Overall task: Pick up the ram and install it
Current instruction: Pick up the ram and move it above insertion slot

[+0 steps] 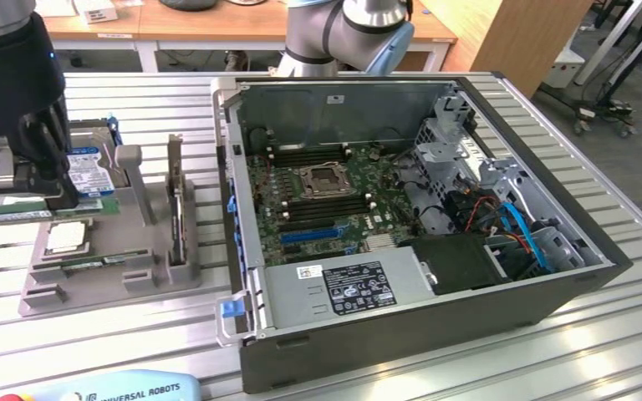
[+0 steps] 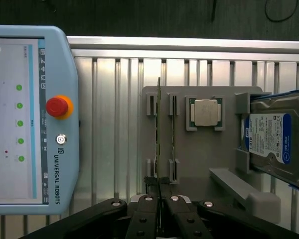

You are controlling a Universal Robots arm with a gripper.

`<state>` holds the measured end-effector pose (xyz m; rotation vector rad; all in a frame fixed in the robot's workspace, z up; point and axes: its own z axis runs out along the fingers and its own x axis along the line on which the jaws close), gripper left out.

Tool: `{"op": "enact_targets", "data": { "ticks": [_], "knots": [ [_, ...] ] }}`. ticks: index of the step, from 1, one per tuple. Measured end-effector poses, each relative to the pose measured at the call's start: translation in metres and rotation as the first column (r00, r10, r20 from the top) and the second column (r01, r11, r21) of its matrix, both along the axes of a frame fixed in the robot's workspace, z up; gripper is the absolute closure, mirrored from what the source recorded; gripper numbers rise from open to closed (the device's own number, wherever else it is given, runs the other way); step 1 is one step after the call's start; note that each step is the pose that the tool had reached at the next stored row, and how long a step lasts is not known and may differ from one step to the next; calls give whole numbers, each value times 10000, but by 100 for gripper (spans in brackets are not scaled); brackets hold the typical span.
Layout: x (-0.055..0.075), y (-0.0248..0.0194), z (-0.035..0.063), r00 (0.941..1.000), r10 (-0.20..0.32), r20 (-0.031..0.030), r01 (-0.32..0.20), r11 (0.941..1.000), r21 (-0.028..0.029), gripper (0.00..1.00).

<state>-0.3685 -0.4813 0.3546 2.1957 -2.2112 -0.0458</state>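
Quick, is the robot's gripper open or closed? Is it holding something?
Gripper: closed, holding the ram.

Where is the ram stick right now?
The ram is at the exterior view's left, held in the gripper over the grey holder tray, next to the blue-labelled hard drive.

On worktop [image 1: 588,351]: case [image 1: 410,338] at exterior view's right, fixture [image 1: 98,288] at that view's left carrying hard drive [image 1: 89,171] behind processor [image 1: 64,238], ram [image 1: 9,216] pinched in end effector [image 1: 44,199] over fixture's outer edge, teach pendant [image 1: 109,388] in front.
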Motion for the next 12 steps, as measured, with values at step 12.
{"op": "enact_targets", "data": {
  "ticks": [12],
  "knots": [
    [0, 0, 201, 10000, 0, 0, 0, 10000, 0, 89]
  ]
}}
